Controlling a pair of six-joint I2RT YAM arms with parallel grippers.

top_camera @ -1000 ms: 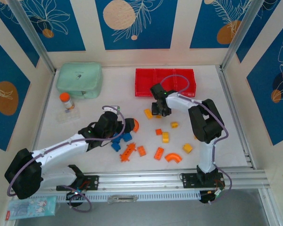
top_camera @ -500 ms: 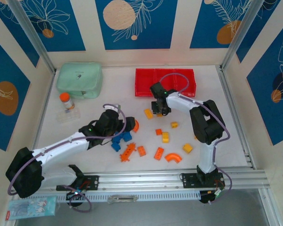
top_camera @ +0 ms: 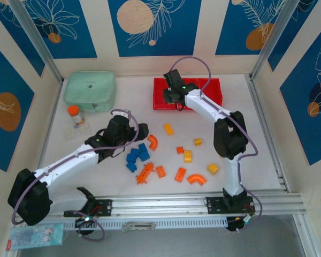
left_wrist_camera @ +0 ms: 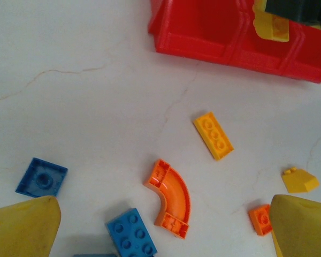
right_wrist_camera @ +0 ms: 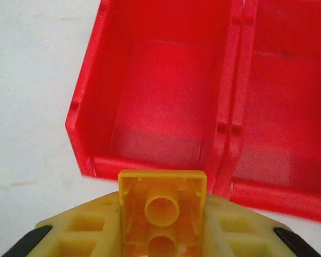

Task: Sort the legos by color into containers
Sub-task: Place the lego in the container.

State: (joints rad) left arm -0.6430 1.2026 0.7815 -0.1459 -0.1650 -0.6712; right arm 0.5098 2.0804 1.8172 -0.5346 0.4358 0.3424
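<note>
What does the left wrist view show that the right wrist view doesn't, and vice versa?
Left wrist only: loose pieces, among them an orange curved piece, a yellow flat brick and a blue brick. Right wrist only: the hollow underside of a yellow brick held by the right gripper. Both: the red containers and the table.
</note>
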